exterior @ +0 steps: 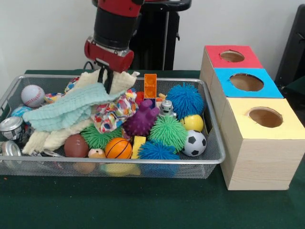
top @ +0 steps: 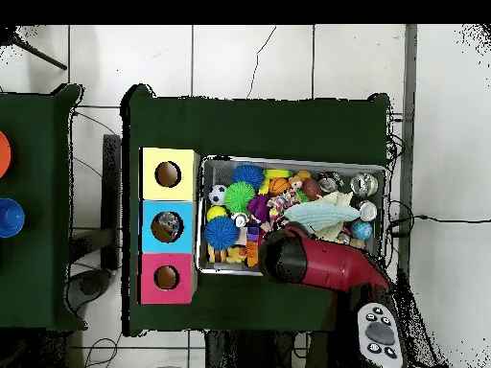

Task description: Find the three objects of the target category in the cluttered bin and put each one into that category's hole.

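While the gripper (exterior: 106,76) hangs low over the back left part of the wire bin (exterior: 217,143), its dark fingers reach down to the folded edge of the pale green cloth (exterior: 66,110), and I cannot tell whether they are spread or pinching the fabric. Under and beside that cloth lie a cream cloth (exterior: 57,136) and a bright patterned cloth (exterior: 114,114), so three cloths in all, and if cloths are the target category, which the task sentence does not say, they are all in the bin and none is in a hole. To do this step well, I judge the grasp should take one layer of the green cloth at a raised fold, lift straight up until its hanging end clears the bin wall, and not drag the cream cloth along. Around the cloths I count two spiky blue balls, two spiky green ones and one purple spiky toy (exterior: 141,120); a baseball (exterior: 32,95), a soccer ball (exterior: 194,143), a basketball (exterior: 118,148), a brown football (exterior: 76,145) and a yellow ball (exterior: 193,122); an orange block (exterior: 150,86); two cans at the left end. Right of the bin stand three boxes, red box (exterior: 232,57), blue box (exterior: 245,82) and yellow box (exterior: 264,119), each with one round hole.
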### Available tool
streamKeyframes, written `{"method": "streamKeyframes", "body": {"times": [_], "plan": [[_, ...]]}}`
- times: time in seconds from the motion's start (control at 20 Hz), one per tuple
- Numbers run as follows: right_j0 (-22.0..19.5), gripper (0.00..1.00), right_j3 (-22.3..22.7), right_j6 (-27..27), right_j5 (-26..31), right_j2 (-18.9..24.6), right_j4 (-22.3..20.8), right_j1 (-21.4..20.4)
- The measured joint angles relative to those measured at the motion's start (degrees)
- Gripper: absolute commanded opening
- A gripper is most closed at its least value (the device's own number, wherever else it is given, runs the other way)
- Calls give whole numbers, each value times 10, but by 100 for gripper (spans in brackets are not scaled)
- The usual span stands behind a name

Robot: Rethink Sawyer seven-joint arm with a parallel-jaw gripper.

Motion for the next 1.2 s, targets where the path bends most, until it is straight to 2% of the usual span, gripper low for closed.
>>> {"method": "streamKeyframes", "body": {"times": [0.2,0.4,0.65,0.7,0.9,1.2], "plan": [[0,0,-13,0,35,10,0,-35],[0,0,-26,0,36,24,1,-45],[-6,0,-31,0,36,49,10,-48],[-14,0,-31,0,35,69,18,-48],[-24,0,-31,0,28,98,30,-44],[-18,0,-31,0,2,123,43,-33]]}}
